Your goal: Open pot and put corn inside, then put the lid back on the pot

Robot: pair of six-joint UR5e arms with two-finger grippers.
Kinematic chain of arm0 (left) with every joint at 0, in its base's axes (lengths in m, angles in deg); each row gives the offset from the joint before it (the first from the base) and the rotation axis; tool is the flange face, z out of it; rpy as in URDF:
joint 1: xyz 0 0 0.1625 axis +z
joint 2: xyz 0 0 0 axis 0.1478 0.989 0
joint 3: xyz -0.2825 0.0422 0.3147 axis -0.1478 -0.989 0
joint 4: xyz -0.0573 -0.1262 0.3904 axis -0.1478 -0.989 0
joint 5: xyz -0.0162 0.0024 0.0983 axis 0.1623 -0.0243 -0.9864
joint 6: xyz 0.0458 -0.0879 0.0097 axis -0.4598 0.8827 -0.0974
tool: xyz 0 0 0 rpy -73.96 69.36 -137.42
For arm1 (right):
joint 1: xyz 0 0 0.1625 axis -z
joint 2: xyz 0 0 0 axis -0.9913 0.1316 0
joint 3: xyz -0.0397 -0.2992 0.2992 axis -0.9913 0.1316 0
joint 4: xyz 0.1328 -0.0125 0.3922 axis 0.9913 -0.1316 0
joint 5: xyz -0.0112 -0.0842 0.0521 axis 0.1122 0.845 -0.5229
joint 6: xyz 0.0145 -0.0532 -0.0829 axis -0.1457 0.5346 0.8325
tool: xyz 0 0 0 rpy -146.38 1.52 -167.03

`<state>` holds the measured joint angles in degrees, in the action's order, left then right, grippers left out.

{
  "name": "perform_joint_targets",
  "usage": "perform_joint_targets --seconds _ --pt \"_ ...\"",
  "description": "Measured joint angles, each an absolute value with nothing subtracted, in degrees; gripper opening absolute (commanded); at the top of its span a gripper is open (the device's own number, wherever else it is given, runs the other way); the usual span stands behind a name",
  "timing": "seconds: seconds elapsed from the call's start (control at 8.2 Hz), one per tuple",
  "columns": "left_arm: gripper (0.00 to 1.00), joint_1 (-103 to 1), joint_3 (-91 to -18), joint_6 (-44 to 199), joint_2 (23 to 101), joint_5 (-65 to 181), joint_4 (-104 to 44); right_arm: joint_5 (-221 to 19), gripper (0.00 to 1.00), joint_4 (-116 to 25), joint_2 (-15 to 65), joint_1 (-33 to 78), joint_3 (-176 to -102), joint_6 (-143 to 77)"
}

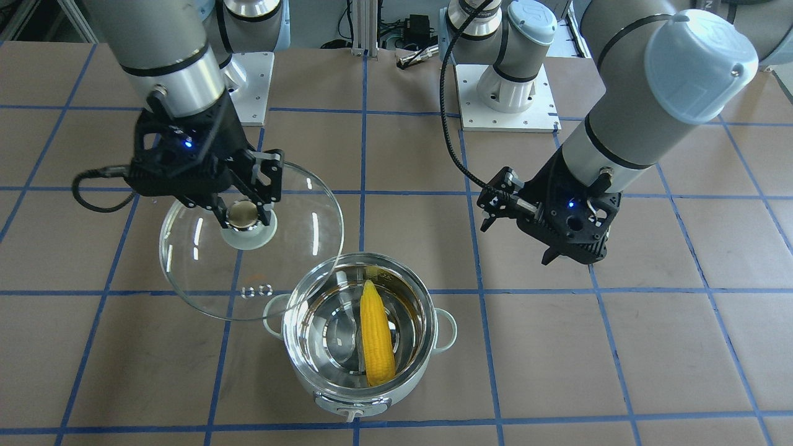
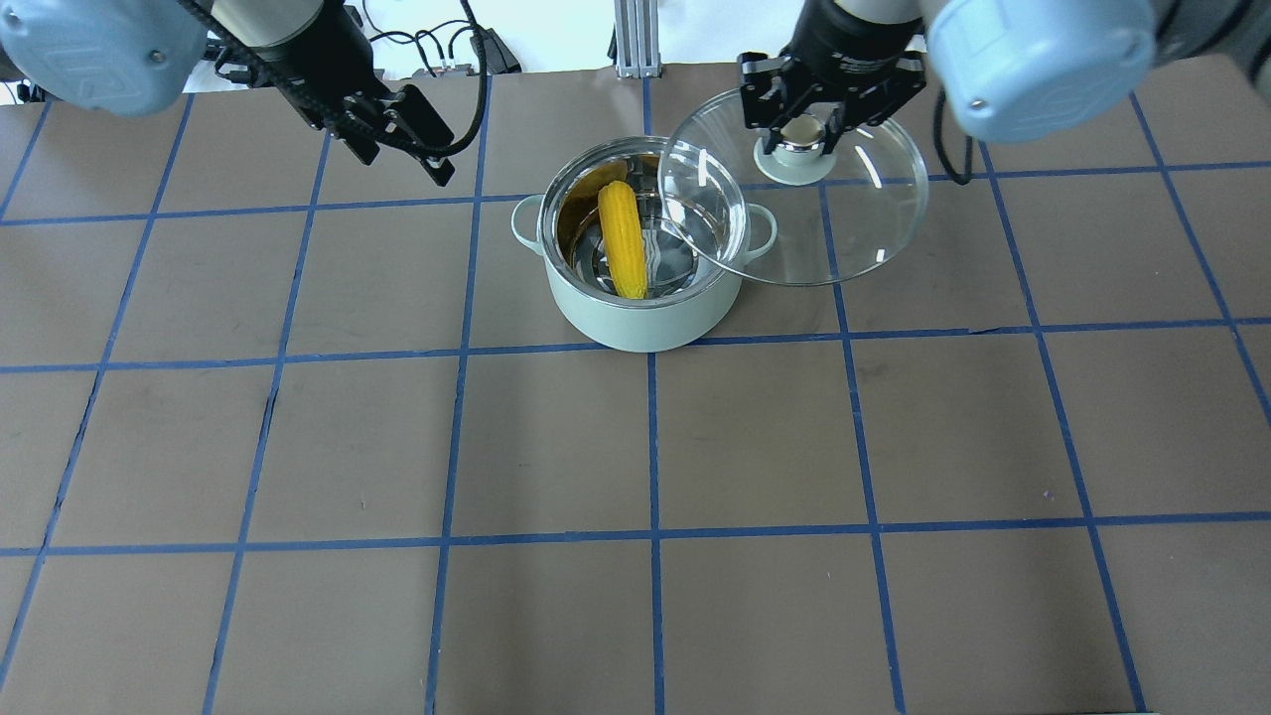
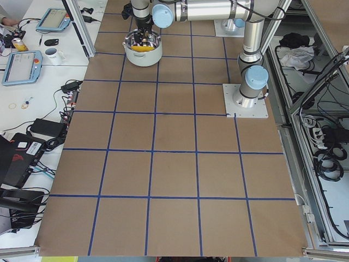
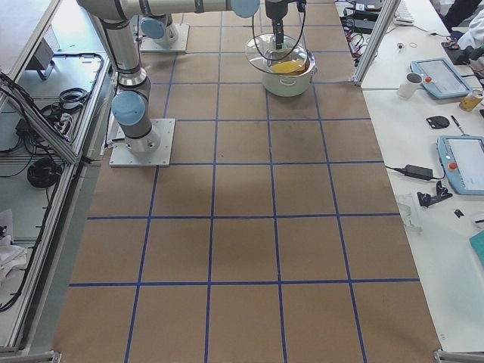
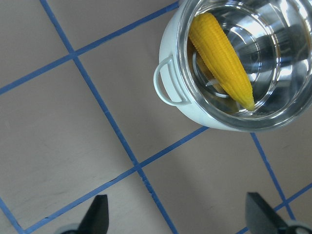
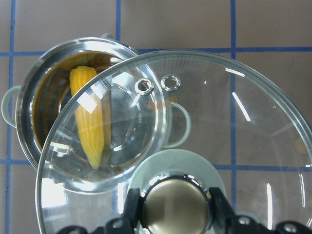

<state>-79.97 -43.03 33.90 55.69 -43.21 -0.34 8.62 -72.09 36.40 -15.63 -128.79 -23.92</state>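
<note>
Glass lid [image 6: 234,112], knob pinched by right gripper [image 6: 174,207]; left gripper [image 5: 179,214] wide, empty. Off-centre lowering could catch pot [image 6: 48,107] rim above corn [image 6: 82,80].

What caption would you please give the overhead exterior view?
Right claw holds the glass lid partly over the pot, corn already inside.

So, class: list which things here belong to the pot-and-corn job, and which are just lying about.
Job: pot, corn inside it, lid, right gripper shut on the lid, left gripper open, empty.
Lying about: mug, handheld screen, power brick, all on the side bench.
</note>
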Motion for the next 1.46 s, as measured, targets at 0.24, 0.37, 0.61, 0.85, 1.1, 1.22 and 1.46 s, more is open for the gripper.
perform_joint_targets --seconds 0.24,0.37,0.61,0.85,1.1,1.22,1.46 --pt "1.00 -78.2 -43.8 26.9 54.4 -45.4 -0.4 10.2 0.24 -79.1 29.0 -22.3 -126.3 -34.4" --pt "1.00 -77.7 -43.7 24.2 53.7 -47.0 -0.4 11.2 0.24 -82.4 26.0 -24.7 -125.7 -38.1" --pt "1.00 -77.5 -43.5 18.2 52.0 -48.3 -0.7 12.4 0.24 -86.6 21.8 -27.1 -124.5 -43.0" --pt "1.00 -77.5 -43.3 13.7 51.2 -49.3 -3.8 13.6 0.24 -88.1 19.3 -27.6 -123.2 -44.7" --pt "1.00 -77.5 -43.2 21.6 51.0 -50.6 -5.0 14.1 0.24 -88.5 18.1 -27.7 -122.9 -46.0" --pt "1.00 -77.4 -43.2 29.6 50.9 -50.7 -5.1 14.2 0.24 -88.6 17.8 -27.7 -122.9 -46.3" --pt "1.00 -77.4 -43.1 47.8 50.9 -50.8 -5.1 14.1 0.24 -88.6 17.4 -27.7 -122.9 -46.8"
